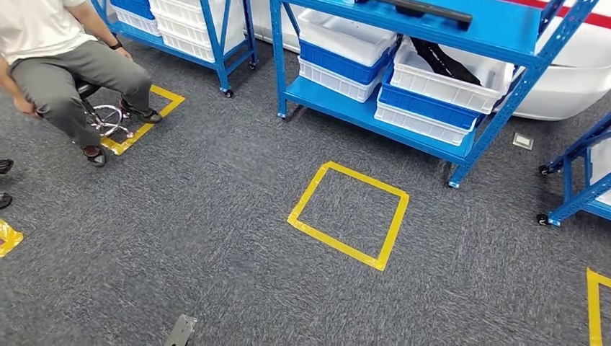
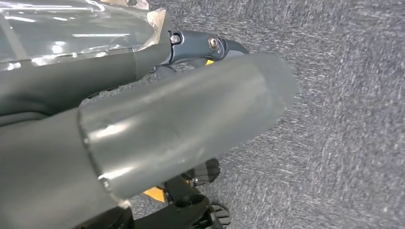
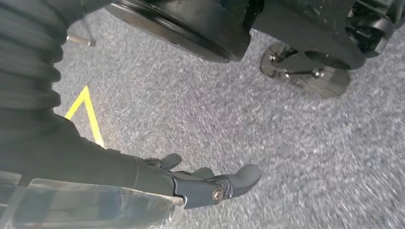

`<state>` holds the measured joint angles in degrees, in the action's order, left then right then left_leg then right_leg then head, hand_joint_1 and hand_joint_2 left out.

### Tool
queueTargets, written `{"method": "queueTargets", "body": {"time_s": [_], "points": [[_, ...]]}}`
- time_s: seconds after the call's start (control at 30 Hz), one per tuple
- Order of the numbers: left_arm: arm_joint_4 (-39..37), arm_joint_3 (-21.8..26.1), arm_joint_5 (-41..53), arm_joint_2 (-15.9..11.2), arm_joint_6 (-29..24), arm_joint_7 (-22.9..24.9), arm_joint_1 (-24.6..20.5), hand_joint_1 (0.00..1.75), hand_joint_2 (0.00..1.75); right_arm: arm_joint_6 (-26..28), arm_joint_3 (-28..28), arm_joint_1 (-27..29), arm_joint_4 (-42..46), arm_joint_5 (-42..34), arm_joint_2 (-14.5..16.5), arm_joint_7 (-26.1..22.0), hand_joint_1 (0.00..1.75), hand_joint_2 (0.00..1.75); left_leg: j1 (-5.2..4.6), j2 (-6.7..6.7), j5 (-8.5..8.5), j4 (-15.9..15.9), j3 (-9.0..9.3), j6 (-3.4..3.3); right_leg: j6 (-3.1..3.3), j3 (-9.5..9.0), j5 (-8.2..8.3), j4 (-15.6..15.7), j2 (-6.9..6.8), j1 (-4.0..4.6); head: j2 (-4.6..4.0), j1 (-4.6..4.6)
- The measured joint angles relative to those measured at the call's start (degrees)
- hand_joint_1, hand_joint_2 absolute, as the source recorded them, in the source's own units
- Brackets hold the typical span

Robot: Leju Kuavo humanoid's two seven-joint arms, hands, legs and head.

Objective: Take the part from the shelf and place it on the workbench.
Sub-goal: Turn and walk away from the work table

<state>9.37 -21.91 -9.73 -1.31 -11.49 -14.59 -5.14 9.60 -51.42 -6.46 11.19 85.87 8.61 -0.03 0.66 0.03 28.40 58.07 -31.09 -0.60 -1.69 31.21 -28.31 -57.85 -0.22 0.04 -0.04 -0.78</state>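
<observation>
Blue metal shelf (image 1: 461, 29) stands on grey carpet beyond a yellow taped square. Black elongated part (image 1: 445, 61) lies slanted in a white bin (image 1: 447, 85) on the bottom tier; another long black part (image 1: 425, 9) rests on top.

Three blue shelf racks stand on the floor: one at the back left (image 1: 223, 43), one in the middle (image 1: 432, 43), one at the right edge (image 1: 580, 180). The middle rack carries four white bins (image 1: 346, 32) and two blue bins (image 1: 339, 61). One full yellow tape square (image 1: 349, 214) marks the carpet. One person (image 1: 58, 58) sits on one stool (image 1: 108, 119).
</observation>
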Motion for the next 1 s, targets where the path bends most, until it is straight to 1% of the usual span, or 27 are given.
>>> {"method": "queueTargets", "body": {"time_s": [0.07, 0.1, 0.13, 0.17, 0.23, 0.27, 0.3, 0.33, 0.37, 0.4, 0.43, 0.47, 0.53, 0.57, 0.6, 0.63, 0.67, 0.7, 0.73, 0.77, 0.8, 0.83, 0.87, 0.9, 0.93, 0.97, 1.0], "points": [[0.0, 0.0, 0.0, 0.0, -0.1, -0.1, -0.1, 0.00, 0.00, 0.0, 0.0, 0.0, 0.0, 0.0, 0.0, 0.0, 0.00, 1.75, 0.11, 0.12, 0.42, -0.1, 0.23, 0.62, 1.01, -0.89, -0.17, 0.5, 0.13, -0.25, 0.00, -0.13], [0.1, 0.0, 0.0, 0.0, -0.1, -0.1, -0.1, 0.00, 0.00, 0.0, 0.0, 0.0, 0.0, 0.1, 0.1, 0.0, 0.00, 1.75, 0.20, 0.13, 0.89, 0.8, 0.00, 0.86, 1.47, -1.56, -0.33, 0.7, 0.17, -0.49, 0.00, -0.22], [0.1, 0.0, 0.0, 0.0, -0.1, -0.2, -0.1, 0.00, 0.00, 0.0, 0.0, 0.1, 0.0, 0.1, 0.1, 0.0, 0.00, 1.75, 0.27, 0.12, 1.69, 2.7, -0.88, 1.08, 1.96, -2.40, -0.53, 1.0, 0.19, -0.75, 0.00, -0.37], [0.1, 0.0, 0.0, 0.0, -0.2, -0.2, -0.1, 0.00, 0.00, 0.0, 0.0, 0.2, 0.0, 0.2, 0.1, 0.0, 0.00, 1.75, 0.36, 0.08, 2.75, 6.0, -2.62, 1.18, 2.38, -2.90, -0.84, 1.1, 0.18, -0.77, 0.00, -0.48], [0.1, 0.0, 0.0, 0.0, -0.3, -0.3, 0.0, 0.00, 0.00, 0.0, 0.0, 0.3, 0.0, 0.2, 0.2, 0.0, 0.00, 1.75, 0.42, 0.06, 4.76, 13.6, -7.53, 1.39, 2.97, -3.83, -1.66, 1.1, 0.19, -0.62, 0.00, -0.66], [0.0, 0.0, 0.0, 0.0, -0.4, -0.3, 0.1, 0.00, 0.00, 0.0, 0.0, 0.4, 0.0, 0.2, 0.2, 0.0, 0.00, 1.75, 0.44, 0.06, 4.59, 15.9, -9.63, 1.42, 3.07, -4.38, -2.16, 1.1, 0.29, -0.54, 0.00, -0.67], [0.0, 0.0, 0.0, 0.0, -0.5, -0.3, 0.2, 0.00, 0.00, 0.0, 0.0, 0.5, 0.0, 0.2, 0.2, 0.0, 0.00, 1.75, 0.44, 0.06, 3.16, 16.1, -10.75, 1.37, 3.03, -5.06, -2.73, 1.1, 0.44, -0.49, 0.00, -0.68], [0.0, 0.0, 0.0, -0.1, -0.5, -0.3, 0.2, 0.00, 0.00, 0.0, 0.0, 0.6, 0.0, 0.3, 0.2, 0.0, 0.00, 1.75, 0.44, 0.06, 0.63, 14.0, -10.75, 1.23, 2.94, -5.89, -3.38, 1.1, 0.59, -0.46, 0.00, -0.69], [0.0, 0.0, 0.0, -0.1, -0.6, -0.3, 0.2, 0.00, 0.00, 0.0, 0.0, 0.6, 0.0, 0.3, 0.2, 0.0, 0.00, 1.75, 0.43, 0.08, -2.38, 10.3, -9.85, 0.99, 2.80, -6.74, -4.13, 1.2, 0.70, -0.46, 0.00, -0.68], [0.0, 0.0, 0.0, -0.1, -0.6, -0.3, 0.2, 0.00, 0.00, 0.0, 0.0, 0.8, 0.0, 0.4, 0.2, 0.0, 0.00, 1.75, 0.31, 0.09, -4.39, 7.1, -8.65, 0.72, 2.56, -7.41, -4.86, 1.3, 0.75, -0.39, -0.01, -0.62], [0.0, 0.0, 0.0, -0.1, -0.7, -0.3, 0.2, 0.00, 0.00, 0.0, 0.0, 0.8, 0.0, 0.4, 0.2, 0.0, 0.00, 1.75, 0.12, 0.10, -5.24, 4.4, -7.37, 0.39, 2.23, -7.83, -5.50, 1.4, 0.77, -0.24, -0.01, -0.57], [0.0, 0.0, 0.0, -0.1, -0.7, -0.3, 0.1, 0.00, 0.00, 0.0, 0.0, 0.9, 0.0, 0.4, 0.2, 0.0, 0.00, 1.75, -0.14, 0.10, -5.13, 2.8, -6.49, 0.04, 1.88, -8.08, -5.94, 1.7, 0.74, -0.11, -0.01, -0.52], [0.0, 0.0, 0.0, -0.2, -0.7, -0.4, 0.1, 0.00, 0.00, 0.0, 0.0, 0.8, 0.0, 0.4, 0.2, 0.0, 0.00, 1.75, -0.54, 0.06, -3.88, 1.6, -5.49, -0.75, 0.96, -8.95, -5.92, 2.2, 0.67, 0.14, 0.00, -0.55], [0.0, 0.0, 0.0, -0.2, -0.7, -0.4, 0.1, 0.00, 0.00, 0.0, 0.0, 0.8, 0.0, 0.4, 0.1, 0.0, 0.00, 1.75, -0.50, -0.01, -3.70, 1.1, -4.96, -1.13, 0.55, -9.19, -5.74, 2.0, 0.63, 0.17, 0.00, -0.57], [0.0, 0.0, 0.0, -0.2, -0.8, -0.4, 0.2, 0.00, 0.00, 0.0, 0.0, 0.8, 0.0, 0.4, 0.1, 0.0, 0.00, 1.75, -0.41, -0.06, -3.49, 0.5, -4.18, -1.52, 0.19, -8.90, -5.53, 0.7, 0.61, 0.19, -0.01, -0.59], [0.0, 0.0, 0.0, -0.2, -0.8, -0.4, 0.2, 0.00, 0.00, 0.0, 0.0, 0.8, 0.0, 0.4, 0.0, 0.0, 0.00, 1.75, -0.29, -0.12, -3.31, -0.2, -3.24, -1.85, -0.02, -7.53, -5.53, -1.8, 0.61, 0.16, -0.01, -0.56], [0.0, 0.0, 0.0, -0.2, -0.8, -0.4, 0.2, 0.00, 0.00, 0.0, 0.0, 0.7, 0.0, 0.3, 0.0, -0.1, 0.00, 1.75, -0.17, -0.14, -3.06, -0.9, -2.26, -2.10, -0.11, -5.26, -5.95, -5.5, 0.60, 0.10, -0.01, -0.52], [0.0, 0.0, 0.0, -0.3, -0.8, -0.4, 0.2, 0.00, 0.00, 0.0, 0.0, 0.5, 0.0, 0.3, 0.0, -0.2, 0.00, 1.75, -0.16, -0.12, -2.79, -1.4, -1.47, -2.29, -0.05, -2.84, -6.67, -9.3, 0.58, 0.04, -0.01, -0.47], [0.0, 0.0, 0.0, -0.3, -0.8, -0.4, 0.2, 0.00, 0.00, 0.0, 0.0, 0.3, 0.0, 0.2, 0.0, -0.3, 0.00, 1.75, -0.12, -0.12, -2.37, -1.8, -0.55, -2.37, 0.01, -0.25, -8.07, -12.7, 0.56, -0.01, 0.00, -0.45], [0.0, 0.0, 0.0, -0.3, -0.8, -0.4, 0.2, 0.00, 0.00, 0.0, 0.0, 0.0, 0.0, 0.1, 0.0, -0.3, 0.00, 1.75, -0.10, -0.14, -1.85, -2.1, 0.40, -2.36, 0.03, 1.69, -9.41, -14.5, 0.52, -0.04, 0.00, -0.44], [0.0, 0.0, 0.0, -0.2, -0.8, -0.4, 0.2, 0.00, 0.00, 0.0, 0.0, -0.2, 0.0, 0.1, 0.0, -0.4, 0.00, 1.75, -0.08, -0.21, -1.24, -2.3, 1.42, -2.31, -0.12, 2.76, -10.11, -14.6, 0.46, -0.12, 0.00, -0.40], [0.0, 0.0, 0.0, -0.2, -0.8, -0.3, 0.2, 0.00, 0.00, 0.0, 0.0, -0.4, 0.0, 0.1, 0.0, -0.4, 0.00, 1.75, -0.05, -0.31, -0.51, -2.4, 2.57, -2.19, -0.51, 3.34, -9.87, -13.3, 0.38, -0.28, 0.00, -0.39], [0.0, 0.0, 0.0, -0.2, -0.8, -0.3, 0.2, 0.00, 0.00, 0.0, 0.0, -0.4, 0.0, 0.1, 0.0, -0.4, 0.00, 1.75, -0.02, -0.40, 0.20, -2.4, 3.56, -2.03, -1.06, 3.22, -7.85, -10.3, 0.30, -0.45, 0.00, -0.36], [-0.1, 0.0, 0.0, -0.2, -0.8, -0.3, 0.2, 0.00, 0.00, 0.0, 0.0, -0.3, 0.0, 0.1, 0.0, -0.4, 0.00, 1.75, 0.00, -0.46, 0.94, -2.4, 4.36, -1.80, -1.68, 3.11, -4.62, -6.6, 0.14, -0.58, 0.00, -0.29], [-0.1, 0.0, 0.0, -0.2, -0.8, -0.3, 0.2, 0.00, 0.00, 0.0, 0.0, -0.2, 0.0, 0.1, 0.0, -0.4, 0.00, 1.75, -0.06, -0.48, 1.70, -2.3, 5.16, -1.51, -1.84, 3.14, -1.79, -3.5, -0.23, -0.63, 0.00, -0.29], [-0.1, 0.0, 0.0, -0.2, -0.8, -0.3, 0.3, 0.00, 0.00, 0.0, 0.0, -0.2, 0.0, 0.1, 0.0, -0.4, 0.00, 1.75, -0.15, -0.42, 2.50, -2.2, 5.62, -1.15, -1.62, 3.08, 0.51, -1.4, -0.59, -0.45, 0.00, -0.25], [-0.1, 0.0, 0.0, -0.2, -0.8, -0.2, 0.3, 0.00, 0.00, 0.0, 0.0, -0.2, -0.1, 0.0, 0.0, -0.4, 0.00, 1.75, -0.21, -0.34, 3.14, -1.9, 6.18, -0.77, -0.97, 3.09, 1.81, -0.3, -0.87, -0.30, 0.00, -0.28]]}}
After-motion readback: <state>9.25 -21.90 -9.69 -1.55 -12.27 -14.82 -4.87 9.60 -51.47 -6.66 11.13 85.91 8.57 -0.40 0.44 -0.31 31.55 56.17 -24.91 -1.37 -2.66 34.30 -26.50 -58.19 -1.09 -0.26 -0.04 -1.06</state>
